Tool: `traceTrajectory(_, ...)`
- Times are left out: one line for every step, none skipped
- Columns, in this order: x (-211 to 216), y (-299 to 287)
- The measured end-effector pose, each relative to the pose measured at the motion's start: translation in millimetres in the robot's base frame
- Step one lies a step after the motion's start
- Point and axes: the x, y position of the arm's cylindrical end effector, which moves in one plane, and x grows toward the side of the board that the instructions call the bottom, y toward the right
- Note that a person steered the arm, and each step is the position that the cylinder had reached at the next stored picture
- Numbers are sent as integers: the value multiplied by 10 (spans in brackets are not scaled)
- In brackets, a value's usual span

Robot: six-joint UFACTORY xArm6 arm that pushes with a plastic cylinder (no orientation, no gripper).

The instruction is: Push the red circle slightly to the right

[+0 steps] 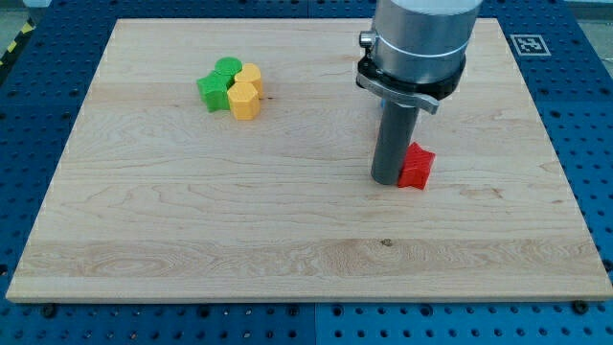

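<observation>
Red block (418, 167), shape unclear, sits right of centre on the surface (287, 230). My tip (386, 180) stands against its left side, apparently touching; a plain rod, it grips nothing. Green blocks (219, 83) and yellow blocks (247, 91) cluster well apart, upper left.
</observation>
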Motion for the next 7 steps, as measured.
traceTrajectory(0,32)
traceTrajectory(-49,-157)
traceTrajectory(-251,-362)
traceTrajectory(-460,-454)
traceTrajectory(-601,-454)
traceTrajectory(-699,-454)
traceTrajectory(-711,-454)
